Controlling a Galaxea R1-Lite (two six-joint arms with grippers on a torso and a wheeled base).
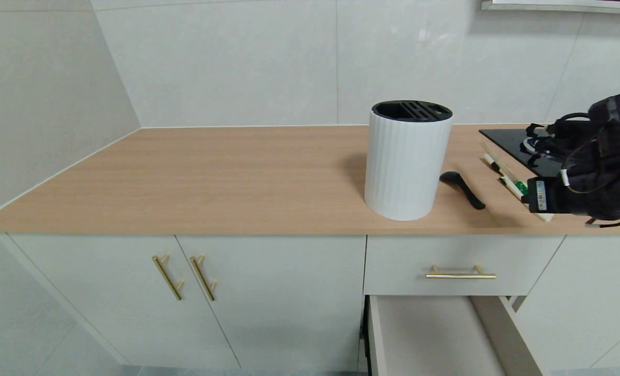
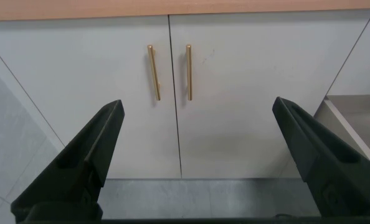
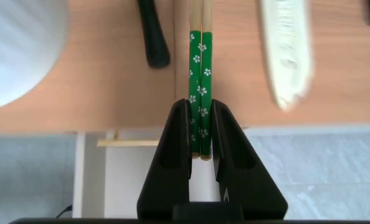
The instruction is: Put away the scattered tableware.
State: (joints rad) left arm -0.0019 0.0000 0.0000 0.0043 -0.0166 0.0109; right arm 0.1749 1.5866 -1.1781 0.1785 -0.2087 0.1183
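A pair of wooden chopsticks with green flowered ends is clamped between the fingers of my right gripper. In the head view that gripper is at the counter's right front, shut on the green ends of the chopsticks. A black spoon lies on the counter between the chopsticks and the white ribbed holder, which has a black slotted top. The spoon's handle shows beside the chopsticks. My left gripper hangs open in front of the cabinet doors, holding nothing.
A pale utensil lies on the wooden counter beside the chopsticks. A black cooktop sits at the back right. Below the counter's front edge a drawer stands pulled out. Two cabinet doors with gold handles face the left gripper.
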